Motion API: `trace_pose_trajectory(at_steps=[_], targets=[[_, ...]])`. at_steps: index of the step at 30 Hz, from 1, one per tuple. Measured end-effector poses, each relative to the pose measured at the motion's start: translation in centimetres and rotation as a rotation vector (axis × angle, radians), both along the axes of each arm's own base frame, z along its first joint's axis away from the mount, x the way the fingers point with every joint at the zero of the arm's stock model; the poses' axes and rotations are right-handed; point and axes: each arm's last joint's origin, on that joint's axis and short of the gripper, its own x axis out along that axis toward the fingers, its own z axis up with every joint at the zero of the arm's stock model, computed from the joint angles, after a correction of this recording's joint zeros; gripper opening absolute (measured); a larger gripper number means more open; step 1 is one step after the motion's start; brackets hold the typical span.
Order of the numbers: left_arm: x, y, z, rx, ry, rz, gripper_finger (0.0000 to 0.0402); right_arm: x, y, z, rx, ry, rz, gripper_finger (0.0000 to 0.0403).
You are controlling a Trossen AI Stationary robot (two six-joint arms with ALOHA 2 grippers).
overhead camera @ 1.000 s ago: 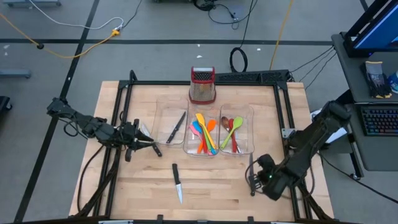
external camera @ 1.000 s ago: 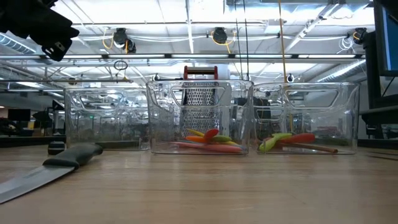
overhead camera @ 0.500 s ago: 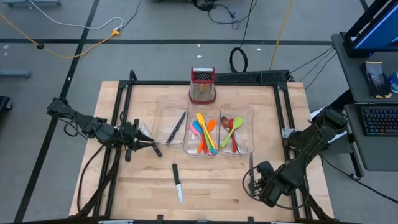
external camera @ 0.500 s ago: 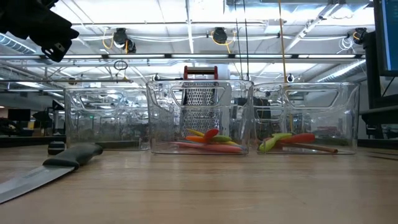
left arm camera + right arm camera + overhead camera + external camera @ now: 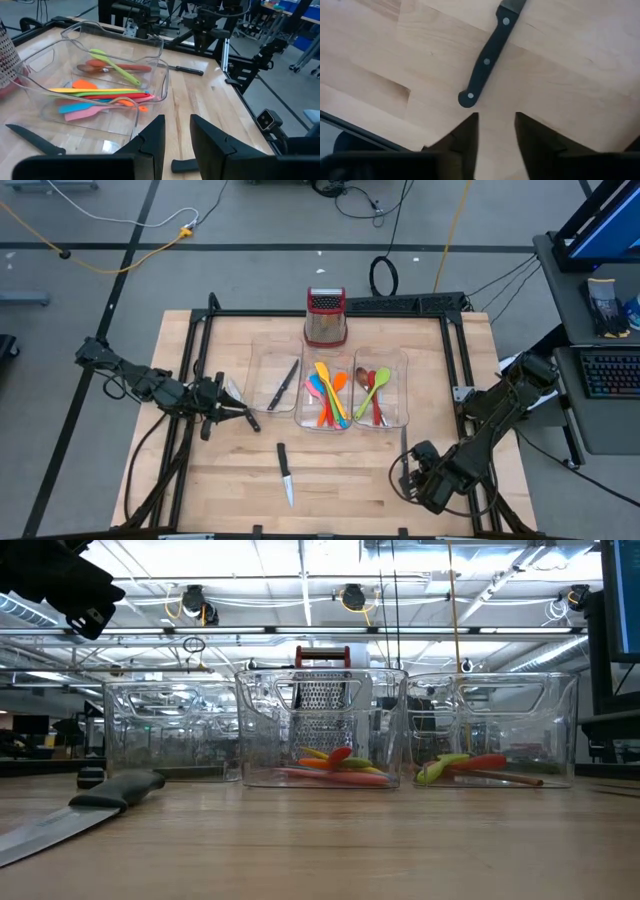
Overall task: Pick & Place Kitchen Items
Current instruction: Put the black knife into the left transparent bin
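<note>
A black-handled knife [image 5: 486,62] lies flat on the table by its right edge [image 5: 403,448]. My right gripper [image 5: 496,131] hangs open just off the handle's free end, pointing down, with nothing between its fingers. A second knife [image 5: 285,473] lies flat on the near middle of the table, also seen in the low view [image 5: 70,815]. Three clear bins stand in a row: one holds a knife [image 5: 283,385], one coloured spatulas [image 5: 325,395], one spoons [image 5: 372,392]. My left gripper [image 5: 177,142] waits open left of the bins, empty.
A steel box grater with a red top [image 5: 326,317] stands behind the bins. A black frame [image 5: 455,360] runs along the table's sides. Bare wood lies between the bins and the near edge, apart from the two knives.
My right gripper has shifted a little toward the table's near edge and tipped further down over the right-hand knife's handle end. The knives and bins have stayed where they were.
</note>
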Motion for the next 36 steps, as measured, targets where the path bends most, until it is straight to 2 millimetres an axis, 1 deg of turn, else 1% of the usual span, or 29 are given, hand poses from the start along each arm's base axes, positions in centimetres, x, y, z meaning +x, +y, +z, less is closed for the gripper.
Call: trace_pose_trajectory(at_steps=[6, 10, 13, 19, 22, 26, 30, 36], targets=[[0.0, 0.0, 0.0, -0.001, 0.001, 0.000, 0.0090, 0.4, -0.2, -0.2, -0.056, -0.062, -0.045, 0.0214], [0.0, 0.0, 0.0, -0.001, 0.001, -0.002, 0.0090, 0.8, -0.8, -0.7, -0.037, -0.039, -0.070, 0.0246], [0.0, 0.0, 0.0, -0.001, 0.003, -0.002, 0.0090, 1.1, -1.1, -1.7, -0.022, -0.046, -0.068, 0.0253], [0.0, 0.0, -0.1, -0.004, 0.011, -0.008, 0.0090, 1.4, -1.7, -4.0, 0.038, -0.100, -0.079, 0.0253], [0.0, 0.0, -0.1, -0.004, 0.010, -0.008, 0.0090, 1.1, -2.0, -5.2, 0.055, -0.106, -0.102, 0.0253], [0.0, 0.0, -0.1, -0.007, 0.010, -0.008, 0.0090, 0.4, -2.5, -6.9, 0.097, -0.070, -0.135, 0.0254], [0.0, 0.0, -0.1, -0.007, 0.010, -0.008, 0.0090, -0.2, -3.1, -8.2, 0.117, -0.075, -0.171, 0.0254], [0.0, 0.0, -0.1, -0.007, 0.010, -0.007, 0.0090, -1.1, -4.0, -9.5, 0.094, -0.031, -0.226, 0.0254]])
